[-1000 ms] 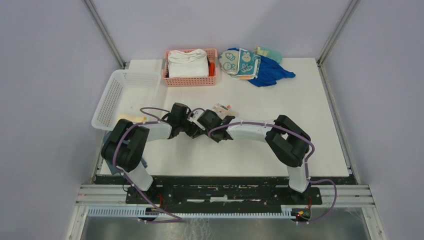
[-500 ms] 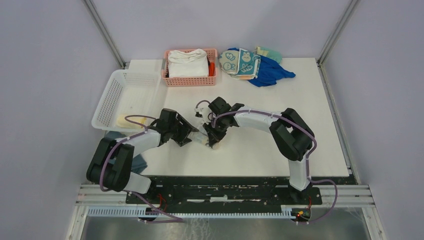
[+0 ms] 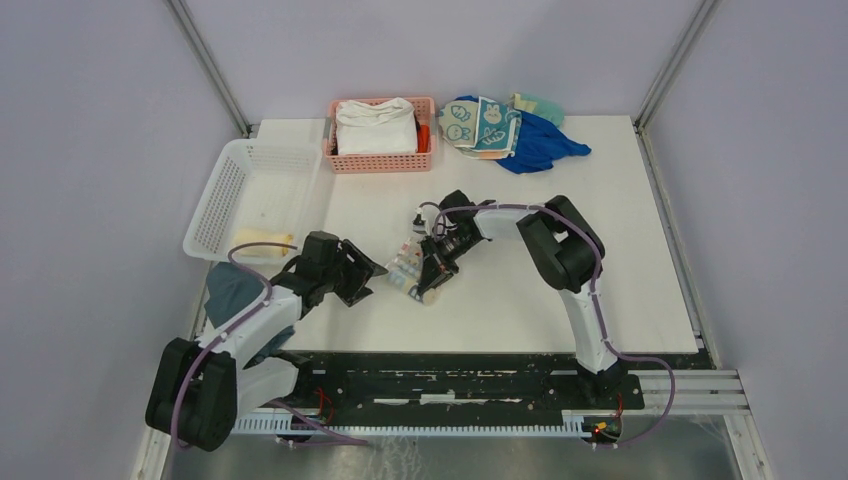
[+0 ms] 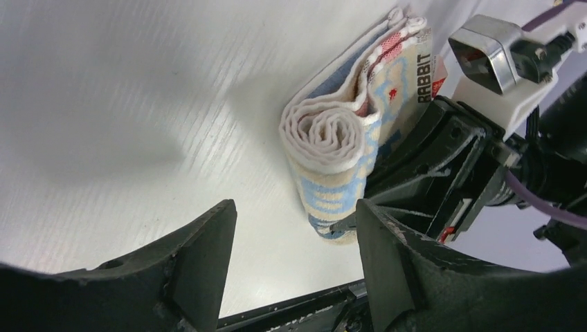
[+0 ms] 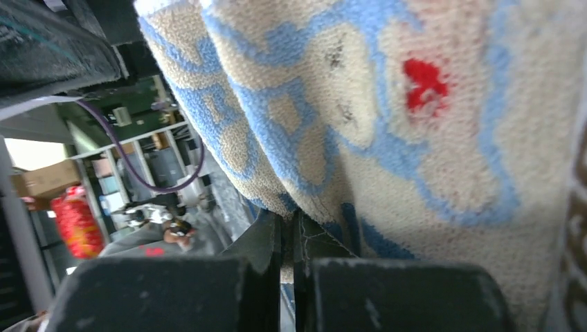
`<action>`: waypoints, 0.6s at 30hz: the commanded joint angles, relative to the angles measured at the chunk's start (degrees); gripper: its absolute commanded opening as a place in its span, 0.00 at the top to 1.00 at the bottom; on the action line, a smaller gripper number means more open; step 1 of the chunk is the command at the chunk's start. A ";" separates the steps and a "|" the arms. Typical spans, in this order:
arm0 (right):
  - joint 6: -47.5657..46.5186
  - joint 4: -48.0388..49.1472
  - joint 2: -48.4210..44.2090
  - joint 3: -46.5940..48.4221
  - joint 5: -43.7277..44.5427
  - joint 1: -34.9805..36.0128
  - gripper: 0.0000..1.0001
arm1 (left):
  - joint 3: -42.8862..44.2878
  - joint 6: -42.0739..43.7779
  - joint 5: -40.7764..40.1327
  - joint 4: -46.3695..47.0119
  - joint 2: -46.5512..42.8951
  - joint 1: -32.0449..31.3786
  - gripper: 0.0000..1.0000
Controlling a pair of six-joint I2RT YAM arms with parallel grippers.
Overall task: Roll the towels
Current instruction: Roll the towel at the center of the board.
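Note:
The beige "RABBIT" towel [image 3: 408, 273] lies rolled on the white table [image 3: 536, 291]. Its spiral end faces the left wrist view [image 4: 337, 142]. My right gripper [image 3: 432, 268] is shut on the roll's outer edge; the cloth [image 5: 387, 104] fills the right wrist view above the pinched fingertips [image 5: 266, 245]. My left gripper [image 3: 362, 272] is open and empty, just left of the roll and apart from it [image 4: 294, 266]. The yellow towel [image 3: 262, 243] lies rolled in the white basket [image 3: 225, 195]. The rabbit-face towel [image 3: 478, 122] lies at the back.
A pink basket [image 3: 380, 160] at the back holds a thick white folded cloth [image 3: 376, 125]. A blue cloth [image 3: 540, 145] lies beside the rabbit-face towel. A dark grey-blue cloth [image 3: 232, 290] hangs at the table's near left edge beside my left arm.
My left gripper has let go of the roll and drawn back to the near left. My right gripper has closed on the roll, which now lies a little nearer the front.

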 commanded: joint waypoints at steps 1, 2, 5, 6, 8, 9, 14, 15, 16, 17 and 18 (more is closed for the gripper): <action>3.56 0.18 3.39 2.25 -0.92 -0.81 0.99 | -1.88 2.01 1.30 2.69 -2.28 0.06 0.29; 3.89 -0.09 3.82 2.60 -0.72 -0.91 1.00 | -2.23 1.80 1.98 4.00 -1.75 -0.08 0.29; 4.46 -1.04 4.85 3.36 0.10 -1.16 0.99 | -1.95 0.93 3.04 7.96 1.70 -1.65 0.31; 4.55 -1.28 5.09 3.43 0.34 -1.15 0.99 | -1.49 0.83 2.99 9.28 3.26 -2.48 0.31; 4.77 -1.57 5.43 3.56 0.92 -1.27 0.99 | -0.54 0.56 2.88 11.78 6.66 -3.87 0.33; 4.70 -1.89 5.43 3.55 1.38 -1.22 0.98 | -0.16 0.16 2.99 13.16 8.89 -4.19 0.33; 3.66 -2.90 4.27 3.45 3.70 -1.20 0.94 | 0.16 -1.61 0.08 14.90 14.57 -4.43 0.40; 3.37 -2.84 3.52 3.17 4.38 -1.18 0.93 | 0.50 -1.79 -1.18 13.92 15.52 -4.44 0.41; 3.14 -2.38 2.60 2.82 5.33 -1.13 0.91 | 0.96 -1.84 -2.13 13.21 16.55 -4.39 0.43; 2.97 -1.85 1.28 2.34 6.26 -0.95 0.89 | 1.27 -1.72 -2.95 12.74 17.52 -4.42 0.43; 2.70 -1.19 -0.10 1.60 7.54 -0.82 0.84 | 1.53 -1.65 -3.43 12.13 18.58 -4.39 0.44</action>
